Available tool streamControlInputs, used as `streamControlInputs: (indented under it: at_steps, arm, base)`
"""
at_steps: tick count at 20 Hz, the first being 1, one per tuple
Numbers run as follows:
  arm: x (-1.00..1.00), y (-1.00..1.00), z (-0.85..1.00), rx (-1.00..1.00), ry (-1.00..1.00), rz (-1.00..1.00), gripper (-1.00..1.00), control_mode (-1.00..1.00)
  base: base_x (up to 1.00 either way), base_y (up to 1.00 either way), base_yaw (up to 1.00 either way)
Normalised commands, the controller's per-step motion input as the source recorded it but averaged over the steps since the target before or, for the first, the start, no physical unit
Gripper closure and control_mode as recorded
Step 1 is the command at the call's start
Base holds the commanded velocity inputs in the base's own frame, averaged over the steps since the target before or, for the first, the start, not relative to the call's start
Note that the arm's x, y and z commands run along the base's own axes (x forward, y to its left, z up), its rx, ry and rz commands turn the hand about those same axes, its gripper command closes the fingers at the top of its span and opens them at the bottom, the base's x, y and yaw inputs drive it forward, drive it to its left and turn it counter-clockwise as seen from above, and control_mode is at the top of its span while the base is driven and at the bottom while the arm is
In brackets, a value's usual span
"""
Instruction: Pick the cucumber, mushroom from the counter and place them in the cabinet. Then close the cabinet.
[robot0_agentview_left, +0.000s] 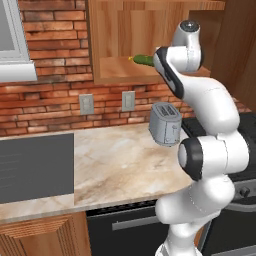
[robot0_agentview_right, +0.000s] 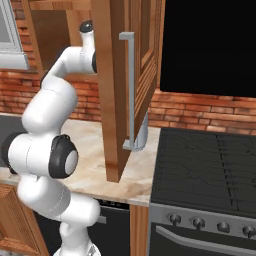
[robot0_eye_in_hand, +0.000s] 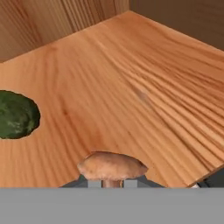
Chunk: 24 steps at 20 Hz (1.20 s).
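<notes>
Brick wall backs the marbled worktop (robot0_agentview_left: 125, 160), and above it the wooden cabinet (robot0_agentview_left: 115, 40) stands open, its door (robot0_agentview_right: 117, 90) swung out with the silver bar handle (robot0_agentview_right: 130, 90) facing the right base camera. Inside, the cabinet floor runs wide and bare ahead of the hand (robot0_eye_in_hand: 112, 183) — grain lines stretch away to the back wall and a side wall, with a front edge dropping off at the lower right of the hand view.

From its base the white arm (robot0_agentview_left: 210, 150) folds upward, elbow bent, wrist reaching into the cabinet mouth. The hand is clenched on the mushroom (robot0_eye_in_hand: 112, 167), whose brown cap sits just beyond the fingertips, low over the wood.

One cucumber (robot0_eye_in_hand: 16, 114) lies on the cabinet floor, off to the hand's left and a little ahead, apart from the mushroom — in the left base view its yellowish tip pokes out beside the wrist. One toaster (robot0_agentview_left: 165, 124) stands on the worktop below the hand, near the black stove (robot0_agentview_right: 205, 165).
</notes>
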Motion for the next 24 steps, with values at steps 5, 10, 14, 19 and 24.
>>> streamControlInputs:
  at_steps: [5,10,14,19,24]
  arm:
    - [0.59,-0.16,0.0,0.0,-0.16,-0.03,1.0,-1.0]
    - [0.58,-0.18,0.0,0.02,-0.12,-0.03,1.0,-1.0]
    - [0.61,-0.2,0.0,0.02,-0.01,-0.05,1.0,-1.0]
    - [0.73,-0.06,0.0,0.0,0.03,-0.05,1.0,-1.0]
    - [0.61,0.0,-0.05,0.0,0.05,-0.03,-1.0,-1.0]
  base:
    - [0.0,0.0,0.0]
    - [0.0,0.0,0.0]
    - [0.0,0.0,0.0]
    - [0.0,0.0,0.0]
    - [0.0,0.0,0.0]
